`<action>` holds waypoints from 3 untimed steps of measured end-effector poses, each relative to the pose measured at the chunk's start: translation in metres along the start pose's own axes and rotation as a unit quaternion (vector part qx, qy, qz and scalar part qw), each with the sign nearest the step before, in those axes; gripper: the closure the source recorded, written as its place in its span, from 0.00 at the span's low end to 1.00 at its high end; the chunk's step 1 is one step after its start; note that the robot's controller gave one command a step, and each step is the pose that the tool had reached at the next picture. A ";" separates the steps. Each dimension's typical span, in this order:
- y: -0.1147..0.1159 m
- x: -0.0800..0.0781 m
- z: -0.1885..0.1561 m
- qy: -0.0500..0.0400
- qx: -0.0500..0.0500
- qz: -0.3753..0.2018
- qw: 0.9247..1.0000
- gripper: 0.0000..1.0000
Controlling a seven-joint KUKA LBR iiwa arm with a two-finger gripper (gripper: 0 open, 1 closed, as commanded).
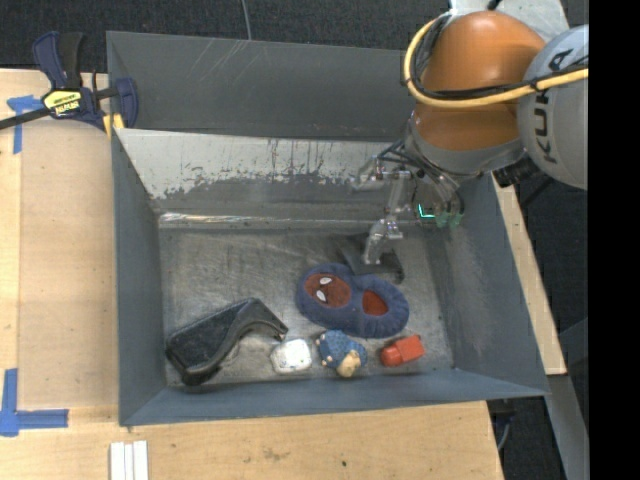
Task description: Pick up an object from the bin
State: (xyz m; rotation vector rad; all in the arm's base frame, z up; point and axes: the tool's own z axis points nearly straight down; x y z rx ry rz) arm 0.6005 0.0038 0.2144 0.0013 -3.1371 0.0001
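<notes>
My gripper (380,240) hangs over the right back part of the bin floor, its fingertips just behind a blue slipper-like thing with two red hollows (352,301). Nothing shows between the fingers. The slipper lies flat on the floor, right of the middle, apart from the fingertips by a small gap.
Along the front wall lie a black curved handle-like piece (220,338), a small white block (292,356), a little blue and tan figure (342,354) and a small red block (402,350). The arm with its orange cover stands over the bin's right back corner.
</notes>
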 end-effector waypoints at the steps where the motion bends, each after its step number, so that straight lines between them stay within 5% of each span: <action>1: -0.012 -0.003 0.127 -0.008 0.000 -0.118 0.993 0.00; 2: -0.014 -0.001 0.129 -0.003 0.000 -0.117 0.993 1.00; 3: -0.016 -0.004 -0.018 -0.008 0.002 -0.287 0.958 1.00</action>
